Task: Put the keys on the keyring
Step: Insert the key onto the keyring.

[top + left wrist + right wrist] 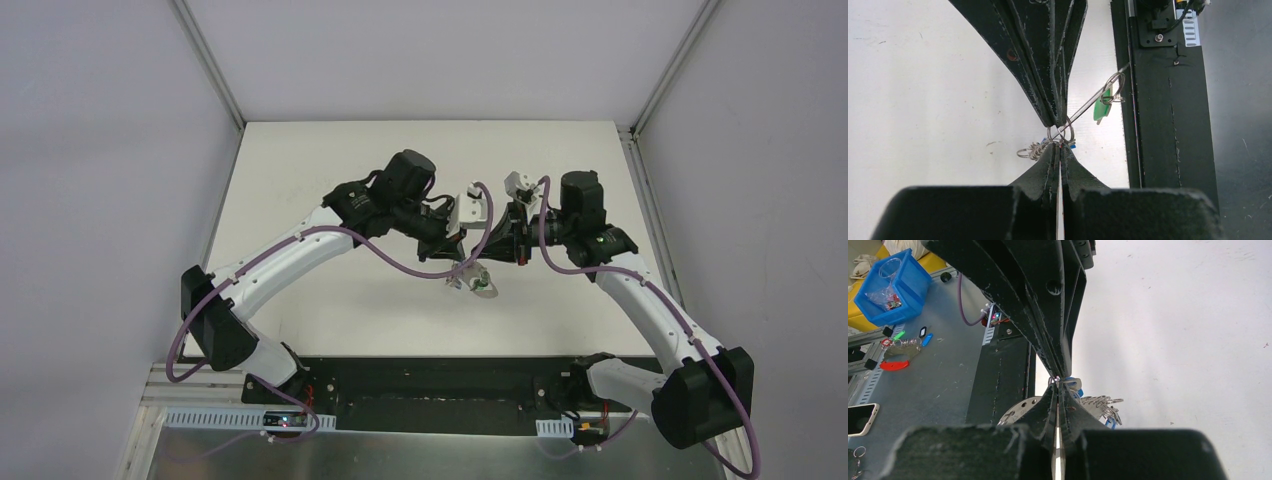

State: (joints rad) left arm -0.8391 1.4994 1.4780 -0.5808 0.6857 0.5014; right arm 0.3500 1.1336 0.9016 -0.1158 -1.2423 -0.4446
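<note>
Your left gripper (1060, 149) is fully closed, and its tips meet the tips of your right gripper (1055, 123) nose to nose above the white table (923, 100). The right gripper is also fully closed. Between the two sets of tips sits one small ring of the keyring (478, 283), pinched at its near edge by your left fingers and at its far edge by the right ones.

In the left wrist view, the keyring's flat metal plate, seen edge-on, runs from that pinch out to the right and away from your left fingertips, towards the black base plate (1168, 125). The green key (1101, 111) hangs on it part way along. The row of linked rings (1034, 150) bunches just left of your left tips.

The blue key (1076, 385) shows right beside the pinch. I cannot tell whether it is threaded on.
</note>
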